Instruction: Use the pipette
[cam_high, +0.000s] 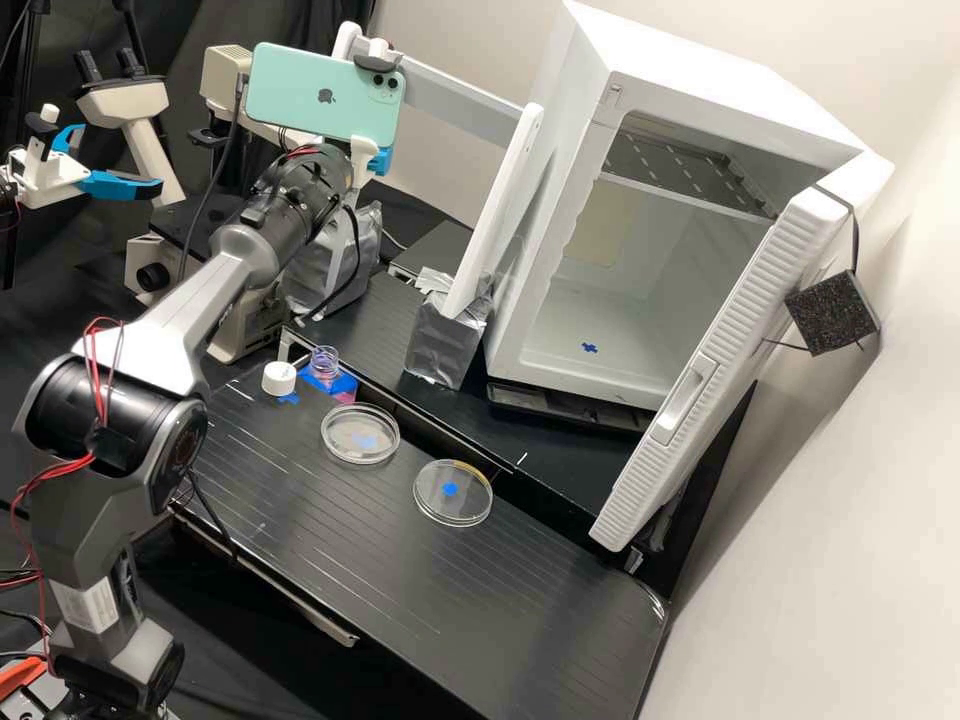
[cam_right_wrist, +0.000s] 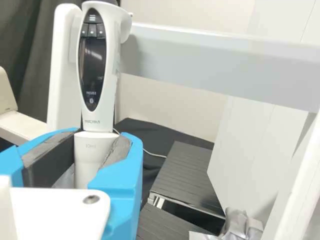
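In the high view the gripper (cam_high: 380, 162) is at the rear stand, mostly behind a mint-green phone, with some blue showing. The wrist view has the gripper (cam_right_wrist: 97, 162) shut on the white pipette (cam_right_wrist: 99, 120), its padded blue fingers on either side of the lower body. The pipette stands nearly upright beside the stand's post and crossbar (cam_right_wrist: 215, 62); its tip is hidden. On the bench are a small open bottle with pinkish contents (cam_high: 323, 366), a white cap (cam_high: 279, 378) and two clear round dishes, one at centre (cam_high: 360, 434) and one further right (cam_high: 453, 493).
A white open-doored incubator (cam_high: 600, 345) stands at the back right, its door (cam_high: 720, 370) swung toward the bench. Foil wraps the stand's foot (cam_high: 446, 340). A microscope (cam_high: 245, 320) is behind the arm; another blue-fingered gripper (cam_high: 120, 185) shows at far left.
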